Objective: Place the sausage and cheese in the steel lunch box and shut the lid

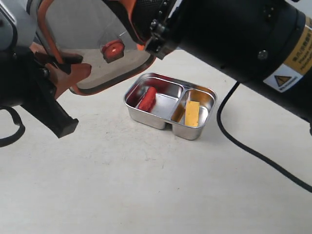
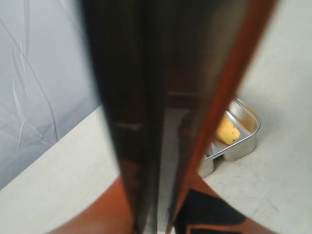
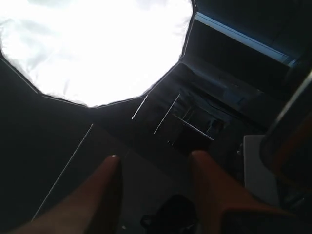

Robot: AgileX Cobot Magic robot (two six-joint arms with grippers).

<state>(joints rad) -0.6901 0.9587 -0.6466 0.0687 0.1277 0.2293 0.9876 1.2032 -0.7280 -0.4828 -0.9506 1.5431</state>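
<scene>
The steel lunch box [image 1: 146, 117] stands open on the white table. The red sausage [image 1: 147, 98] lies in its larger compartment and the yellow cheese [image 1: 192, 113] in the smaller one. The dark translucent lid [image 1: 87, 44] with its orange rim and orange valve [image 1: 112, 48] hangs tilted in the air, up and left of the box. My left gripper [image 1: 68, 68] is shut on the lid's edge. In the left wrist view the lid [image 2: 146, 97] runs edge-on between the orange fingers [image 2: 105, 219], with the box [image 2: 239, 146] and cheese [image 2: 227, 130] behind. My right gripper [image 3: 155, 163] is open, empty and points upward.
The right arm [image 1: 234, 34] fills the exterior view's upper right, above the box. A black cable [image 1: 253, 151] curves over the table right of the box. A grey backdrop [image 2: 39, 73] rises past the table's edge.
</scene>
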